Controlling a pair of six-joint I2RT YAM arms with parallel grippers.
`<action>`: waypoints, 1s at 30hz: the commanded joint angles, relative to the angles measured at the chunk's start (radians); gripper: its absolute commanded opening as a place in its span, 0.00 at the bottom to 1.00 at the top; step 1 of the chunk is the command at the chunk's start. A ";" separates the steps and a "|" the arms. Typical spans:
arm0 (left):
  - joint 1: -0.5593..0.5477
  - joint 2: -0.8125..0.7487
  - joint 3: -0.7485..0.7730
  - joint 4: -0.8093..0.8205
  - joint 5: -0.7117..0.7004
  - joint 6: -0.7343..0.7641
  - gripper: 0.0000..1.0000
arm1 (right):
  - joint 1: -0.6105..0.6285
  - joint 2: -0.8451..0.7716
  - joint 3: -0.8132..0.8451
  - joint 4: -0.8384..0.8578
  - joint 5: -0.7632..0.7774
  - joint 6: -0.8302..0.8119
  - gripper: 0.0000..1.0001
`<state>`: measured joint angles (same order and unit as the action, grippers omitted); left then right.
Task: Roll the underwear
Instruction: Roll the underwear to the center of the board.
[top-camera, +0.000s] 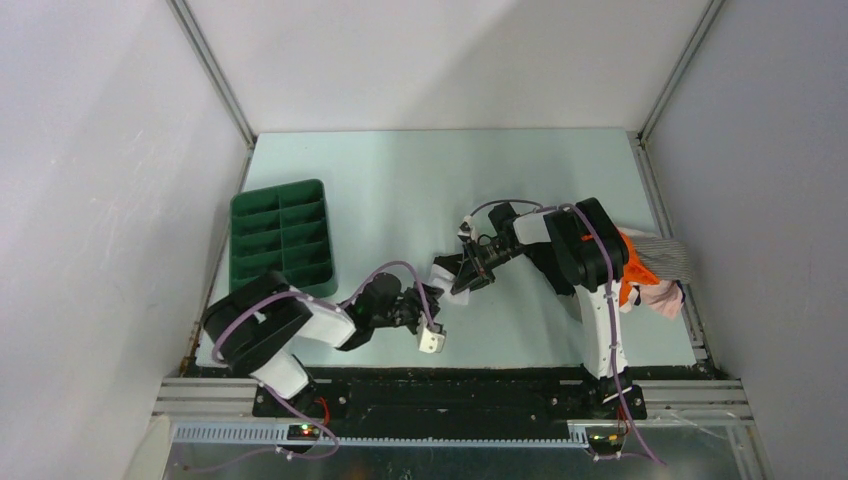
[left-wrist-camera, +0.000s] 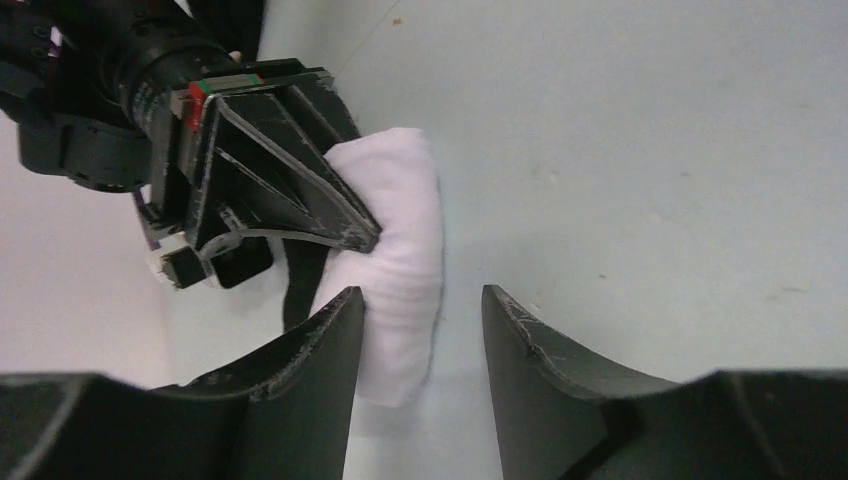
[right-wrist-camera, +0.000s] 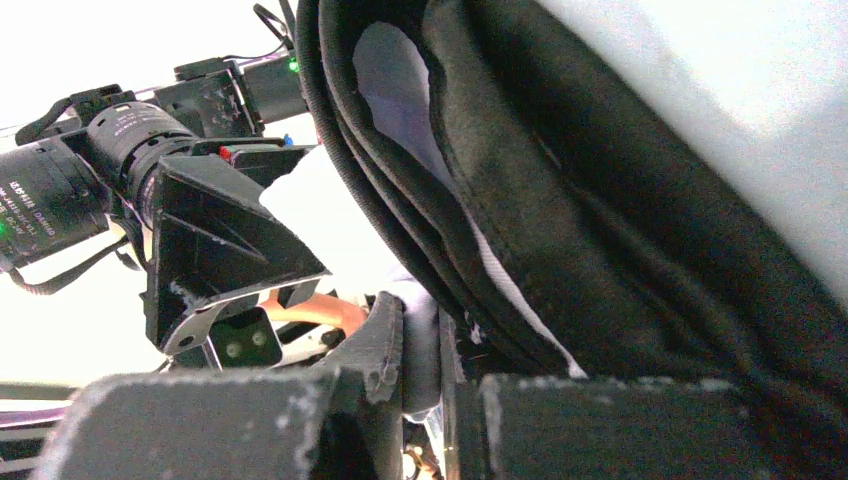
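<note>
The underwear (top-camera: 443, 277), a white roll with a black waistband, lies mid-table between my two grippers. In the left wrist view the white roll (left-wrist-camera: 398, 235) runs from the right gripper's black fingers (left-wrist-camera: 300, 190) down toward my left gripper (left-wrist-camera: 420, 305). That gripper is open: its left finger lies against the roll's near end and its right finger stands apart over bare table. In the right wrist view my right gripper (right-wrist-camera: 425, 345) is shut on a fold of white cloth, with the black waistband (right-wrist-camera: 600, 200) draped close over the lens. The left gripper (top-camera: 418, 303) sits just below and left of the right gripper (top-camera: 468, 277).
A green tray with compartments (top-camera: 282, 237) stands at the left side of the table. A heap of striped, orange and pink garments (top-camera: 655, 268) lies at the right edge behind the right arm. Grey walls enclose the table (top-camera: 400, 180).
</note>
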<state>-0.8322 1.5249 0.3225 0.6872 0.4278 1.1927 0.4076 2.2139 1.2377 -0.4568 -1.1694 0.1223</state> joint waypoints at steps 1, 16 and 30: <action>-0.008 0.103 -0.005 0.218 -0.089 0.076 0.55 | 0.013 0.097 -0.027 -0.025 0.301 -0.026 0.00; -0.034 0.286 0.088 -0.075 -0.420 0.287 0.36 | -0.002 0.111 -0.011 -0.045 0.284 -0.016 0.00; -0.121 0.286 0.305 -0.577 -0.528 0.146 0.00 | -0.040 -0.096 0.001 -0.083 0.332 -0.068 0.58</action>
<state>-0.9569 1.7454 0.6136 0.4637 -0.0273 1.4303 0.3695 2.1941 1.2743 -0.4679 -1.1355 0.1452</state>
